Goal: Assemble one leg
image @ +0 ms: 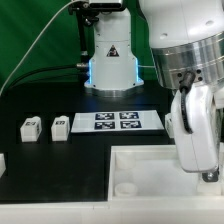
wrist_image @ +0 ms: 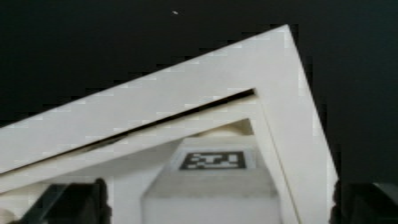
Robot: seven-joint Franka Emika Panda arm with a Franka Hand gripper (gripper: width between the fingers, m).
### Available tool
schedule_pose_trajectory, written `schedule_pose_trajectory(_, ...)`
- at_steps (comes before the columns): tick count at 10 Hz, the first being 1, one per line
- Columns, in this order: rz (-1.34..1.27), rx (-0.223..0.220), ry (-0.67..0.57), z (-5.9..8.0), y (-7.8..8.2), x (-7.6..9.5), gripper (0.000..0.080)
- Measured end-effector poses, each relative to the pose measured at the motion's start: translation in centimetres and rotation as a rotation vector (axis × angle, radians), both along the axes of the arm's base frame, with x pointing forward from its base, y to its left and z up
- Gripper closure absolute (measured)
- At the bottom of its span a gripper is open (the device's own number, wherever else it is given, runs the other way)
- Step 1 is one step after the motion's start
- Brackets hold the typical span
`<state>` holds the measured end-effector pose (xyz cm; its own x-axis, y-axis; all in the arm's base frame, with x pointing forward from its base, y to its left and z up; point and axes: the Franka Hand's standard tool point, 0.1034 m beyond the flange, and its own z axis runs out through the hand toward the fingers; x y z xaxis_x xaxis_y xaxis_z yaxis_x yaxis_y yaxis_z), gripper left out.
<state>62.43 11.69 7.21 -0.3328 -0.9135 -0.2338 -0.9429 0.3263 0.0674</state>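
**A:** If you read the exterior view from its left, what do you meet first?

**B:** You meet the first leg and, just beside it, the second leg. Both lie loose on the black table, each with its tag turned upward. I think they are spread apart like this so that the fingers can go around one without pushing the other.

**A:** And in the middle?

**B:** You see the marker board lying flat in front of the robot base. It is right beside the second leg, but it does not stand in the way of a pick.

**A:** Where is the arm?

**B:** At the exterior view's right, the gripper hangs above the square tray piece, near one of its edges. You should notice that it is far from the two loose legs.

**A:** What does the wrist view tell you?

**B:** It shows a corner of the tray piece, and a tagged white piece below the camera. It looks like a leg, but I cannot say this for sure. The fingers appear as dark shapes at both sides, spread apart. I see nothing pinched between them. My judgement is that the gripper is lined up over this piece near the corner, because a leg belongs in a corner socket.
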Motion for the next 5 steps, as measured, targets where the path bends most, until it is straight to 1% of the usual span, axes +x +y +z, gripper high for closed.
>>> schedule_pose_trajectory(1,0.008,0.002,-0.006,0.8,0.3,-0.2,0.0159)
schedule_pose_trajectory(2,0.012,0.005,-0.016,2.0,0.6,-0.4,0.0151)
schedule_pose_trajectory(3,0.016,0.007,-0.016,2.3,0.8,-0.6,0.0151)
schedule_pose_trajectory(5,0.019,0.005,-0.013,1.9,0.8,-0.7,0.0150)
